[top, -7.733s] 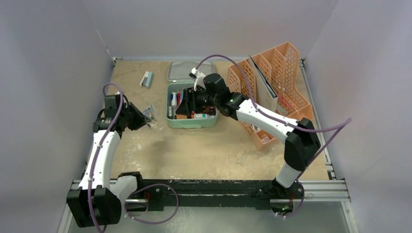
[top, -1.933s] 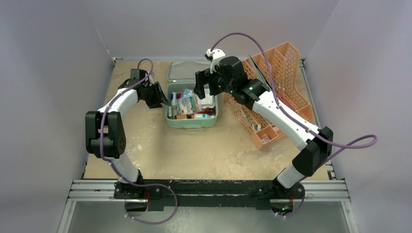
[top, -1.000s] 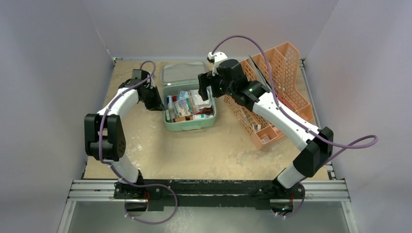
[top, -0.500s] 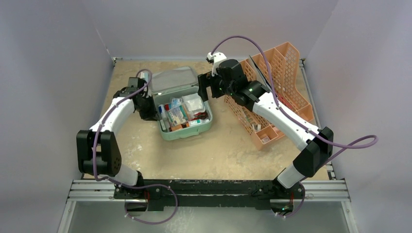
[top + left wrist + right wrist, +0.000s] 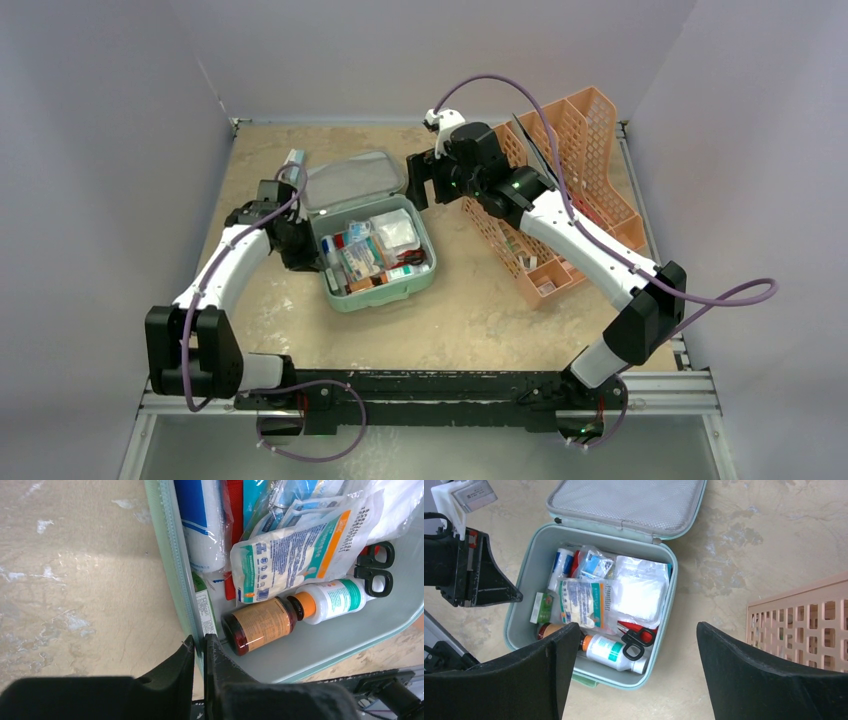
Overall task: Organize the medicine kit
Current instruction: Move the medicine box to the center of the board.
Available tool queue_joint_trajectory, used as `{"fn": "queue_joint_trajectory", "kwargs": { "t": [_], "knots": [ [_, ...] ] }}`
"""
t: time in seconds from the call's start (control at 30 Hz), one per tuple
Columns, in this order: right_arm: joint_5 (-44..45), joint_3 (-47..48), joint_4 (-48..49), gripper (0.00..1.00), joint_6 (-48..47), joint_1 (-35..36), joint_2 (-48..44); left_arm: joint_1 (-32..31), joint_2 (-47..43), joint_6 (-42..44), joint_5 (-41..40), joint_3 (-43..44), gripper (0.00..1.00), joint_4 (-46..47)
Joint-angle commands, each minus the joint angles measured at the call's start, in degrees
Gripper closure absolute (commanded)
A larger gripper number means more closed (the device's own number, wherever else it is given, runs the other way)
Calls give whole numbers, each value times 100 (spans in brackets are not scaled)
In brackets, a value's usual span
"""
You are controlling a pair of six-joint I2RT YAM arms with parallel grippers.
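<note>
Two grippers, two quite different grips; the left gripper has its black fingers pressed almost together on the thin left wall of the medicine kit, one finger outside and one inside, so the rim is pinched between them; the right gripper hangs above the box with its jaws spread wide and nothing between them, touching nothing.

The medicine kit sits on the sandy table a little left of centre, turned at an angle; it is a mint-green square box with rounded corners, and its lid lies thrown open at the far side, joined along the back edge; the peach rack stands apart on the right.

From above the contents are only a coloured jumble; the left wrist view picks out an amber bottle lying flat beside a white bottle with an orange collar, black-handled scissors, a printed teal-and-orange pouch and a blue-and-white roll along the gripped wall; the right wrist view shows the grey mesh lining inside the lid, a white packet in the far right corner of the box, and the left gripper at the kit's wall.
</note>
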Motion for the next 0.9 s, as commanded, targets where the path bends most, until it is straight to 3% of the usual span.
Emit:
{"fn": "queue_joint_trajectory", "kwargs": {
  "t": [0.0,0.1,0.17,0.3,0.5,0.6,0.87],
  "knots": [
    [-62,110,-38,13,149,-16,-252,4,-346,-212,471,-118,88,49],
    [-220,106,-66,17,226,-10,-226,20,-334,-332,569,31,76,77],
    [-311,81,-87,19,261,4,-220,58,-339,-399,537,248,61,52],
    [-419,-26,-96,26,335,91,-199,244,-419,-550,705,663,49,276],
    [-446,-240,60,52,439,465,-63,1278,-206,-957,1644,691,41,1255],
    [-639,-223,101,54,380,674,101,1683,7,-1214,1835,488,37,1941],
    [-724,52,-64,55,389,957,457,1929,1050,-1543,1579,532,27,3037]
  ]
}}
